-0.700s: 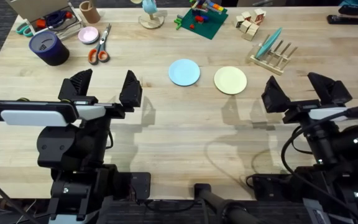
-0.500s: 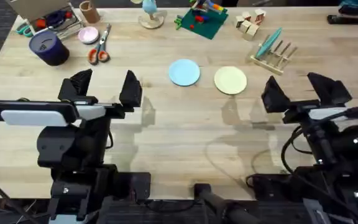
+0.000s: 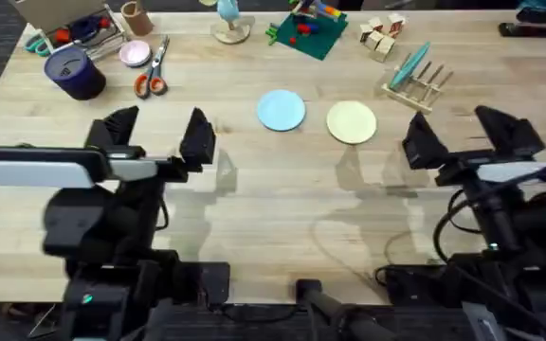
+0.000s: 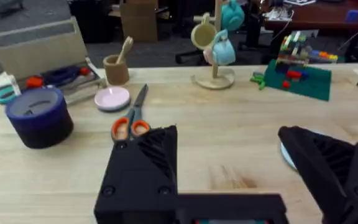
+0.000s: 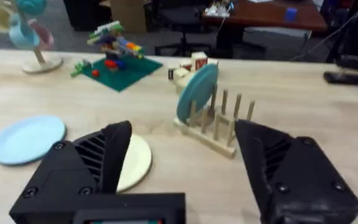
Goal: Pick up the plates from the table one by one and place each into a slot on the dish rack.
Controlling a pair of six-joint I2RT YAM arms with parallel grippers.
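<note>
We found both tools, left [image 3: 157, 130] and right [image 3: 465, 135], released above the bench [image 3: 254, 208]; blue plate [image 3: 281, 109] and cream plate [image 3: 352, 122] awaited the rack [image 3: 417, 83].

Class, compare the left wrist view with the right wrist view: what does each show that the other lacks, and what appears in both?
Left wrist alone: the orange-handled scissors, the pink dish, the dark blue cylindrical container and the open left gripper.

Right wrist alone: the dish rack with a teal plate standing in a slot, the cream-yellow plate and the open right gripper.

Both: the wooden table, the mug tree, the green brick baseplate, wooden cubes and the light blue plate.
</note>
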